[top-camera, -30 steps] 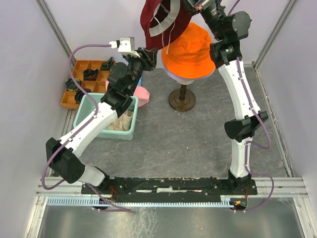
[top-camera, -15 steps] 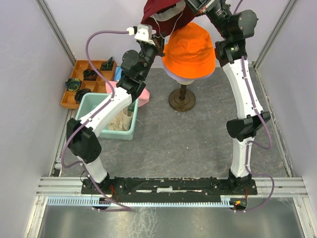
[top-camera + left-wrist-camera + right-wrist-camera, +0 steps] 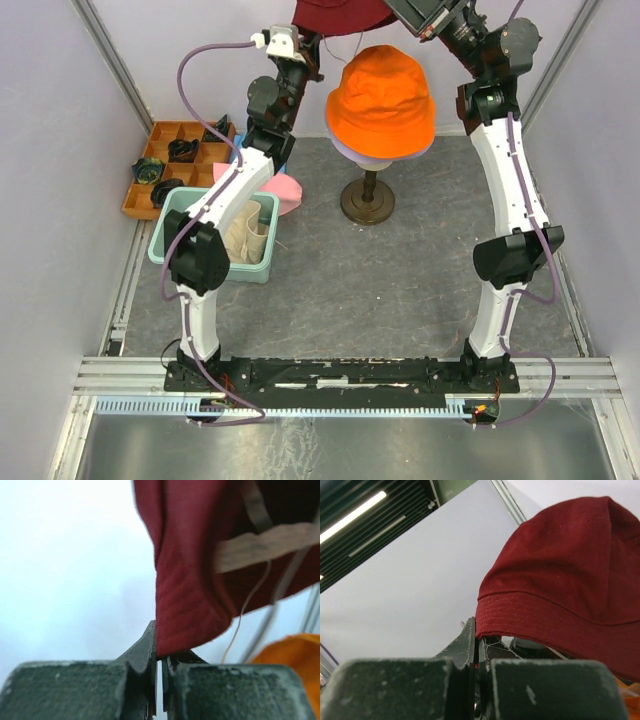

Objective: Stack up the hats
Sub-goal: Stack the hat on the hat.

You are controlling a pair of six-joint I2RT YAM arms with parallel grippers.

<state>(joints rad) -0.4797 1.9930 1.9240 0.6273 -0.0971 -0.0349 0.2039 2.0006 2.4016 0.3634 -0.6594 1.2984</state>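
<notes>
At nine o'clock on the desk, a cream-beige hat lies in a teal bin, with a pink hat just beyond. Farther, the orange hat caps the stand over a lavender hat. Farthest, toward twelve, the dark red hat hangs high. The left hand and right hand each pinch its brim tight, likely spreading it for lowering.

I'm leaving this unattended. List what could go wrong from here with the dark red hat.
The left tool and right tool each pinch only the brim edge of the dark red hat; it may slip free. Its dangling cord could snag on the orange hat. Pressing down off-centre might tip the stand.
</notes>
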